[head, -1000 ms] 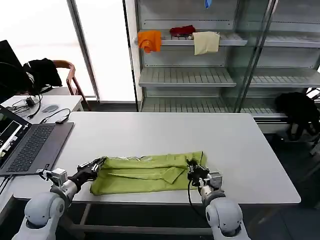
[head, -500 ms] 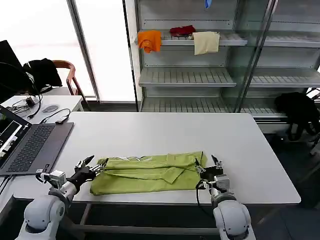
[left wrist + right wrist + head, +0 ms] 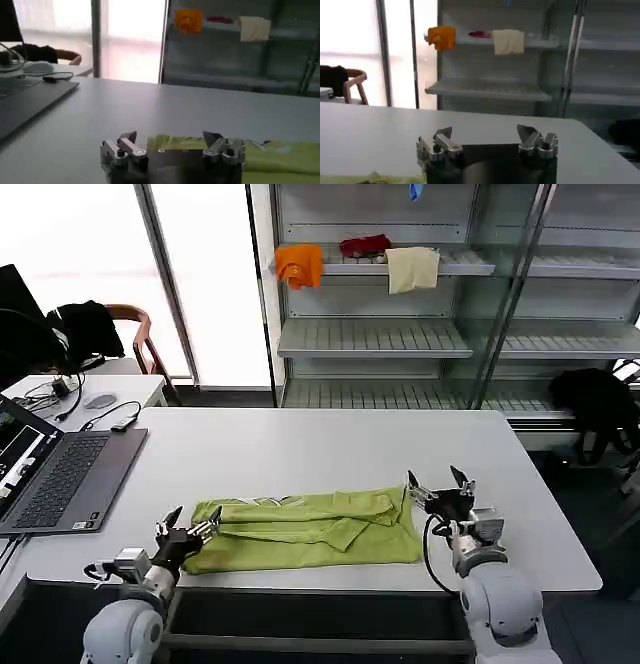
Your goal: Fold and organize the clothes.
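Two hands are sitting low in the head view, both with fingers spread apart and gripping nothing. At lower left, the left hand [image 3: 187, 532] is hovering just beside the left end of the lime yellow-green short-sleeved T-shirt of soft thin fabric [image 3: 305, 531], which is lying as a long folded band on the white rectangular table [image 3: 300, 449] near its front edge, in the lower middle of the frame. At lower right, the right hand [image 3: 440, 489] is hovering just off the band's right end, apart from the cloth. Judging by this layout, a lengthwise fold looks finished and the ends are released; the next move probably calls for regripping one end and carrying it across to halve the band. Farther back, at upper middle, a grey metal shelf rack [image 3: 380, 334] is carrying orange, red and cream cloths.
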`<state>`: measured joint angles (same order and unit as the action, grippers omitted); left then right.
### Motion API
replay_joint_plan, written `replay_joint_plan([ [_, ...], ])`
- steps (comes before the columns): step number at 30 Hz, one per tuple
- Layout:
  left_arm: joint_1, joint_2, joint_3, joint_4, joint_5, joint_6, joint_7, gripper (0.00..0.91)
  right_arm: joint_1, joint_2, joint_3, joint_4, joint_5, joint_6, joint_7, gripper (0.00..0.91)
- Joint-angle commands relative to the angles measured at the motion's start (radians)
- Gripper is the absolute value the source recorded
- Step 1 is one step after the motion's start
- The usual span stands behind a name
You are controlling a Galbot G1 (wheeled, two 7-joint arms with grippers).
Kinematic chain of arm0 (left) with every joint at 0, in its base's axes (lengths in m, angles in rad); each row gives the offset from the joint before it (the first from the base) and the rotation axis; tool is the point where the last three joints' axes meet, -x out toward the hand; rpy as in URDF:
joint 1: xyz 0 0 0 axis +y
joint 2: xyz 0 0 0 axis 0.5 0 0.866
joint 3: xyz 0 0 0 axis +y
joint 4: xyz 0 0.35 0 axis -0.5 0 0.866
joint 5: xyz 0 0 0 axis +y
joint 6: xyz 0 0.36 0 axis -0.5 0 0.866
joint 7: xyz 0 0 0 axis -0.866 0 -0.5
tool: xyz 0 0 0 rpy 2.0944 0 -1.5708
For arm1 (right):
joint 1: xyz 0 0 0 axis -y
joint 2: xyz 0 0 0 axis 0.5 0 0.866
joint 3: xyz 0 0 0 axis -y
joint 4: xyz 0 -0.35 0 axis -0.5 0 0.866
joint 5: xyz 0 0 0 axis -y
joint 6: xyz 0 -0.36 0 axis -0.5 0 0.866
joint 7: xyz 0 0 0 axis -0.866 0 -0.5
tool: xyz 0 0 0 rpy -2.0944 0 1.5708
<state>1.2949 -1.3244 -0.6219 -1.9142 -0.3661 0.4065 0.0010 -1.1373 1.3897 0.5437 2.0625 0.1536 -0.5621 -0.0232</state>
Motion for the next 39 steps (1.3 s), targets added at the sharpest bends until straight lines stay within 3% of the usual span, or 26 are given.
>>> replay_joint_plan([
  [1,0.018,-0.071,0.027,0.018,0.029,-0.052,-0.124,0.907,0.021,-0.033,0.028,0.02,0.082,-0.015,0.003,0.907],
  [12,0.021,-0.077,0.03,0.048,0.063,-0.073,-0.109,0.786,0.015,-0.021,0.016,0.023,0.103,-0.016,0.015,0.907],
  [16,0.025,-0.081,0.036,0.05,0.076,-0.082,-0.1,0.574,0.014,-0.018,0.013,0.024,0.104,-0.016,0.015,0.907],
  [21,0.024,-0.09,0.045,0.059,0.1,-0.083,-0.089,0.554,0.012,-0.015,0.013,0.029,0.105,-0.016,0.017,0.907],
  [23,0.022,-0.091,0.047,0.06,0.102,-0.081,-0.087,0.494,0.012,-0.016,0.014,0.03,0.107,-0.016,0.018,0.907],
  [25,0.02,-0.094,0.05,0.061,0.107,-0.079,-0.086,0.343,0.012,-0.016,0.016,0.032,0.11,-0.016,0.022,0.907],
  [26,0.019,-0.095,0.051,0.062,0.109,-0.08,-0.084,0.171,0.011,-0.016,0.016,0.032,0.111,-0.016,0.021,0.907],
  [28,0.019,-0.096,0.053,0.063,0.112,-0.08,-0.082,0.01,0.011,-0.016,0.016,0.032,0.111,-0.016,0.024,0.907],
  [39,0.02,-0.102,0.06,0.061,0.168,-0.104,-0.045,0.0,0.01,-0.013,0.019,0.029,0.114,-0.016,0.027,0.907],
])
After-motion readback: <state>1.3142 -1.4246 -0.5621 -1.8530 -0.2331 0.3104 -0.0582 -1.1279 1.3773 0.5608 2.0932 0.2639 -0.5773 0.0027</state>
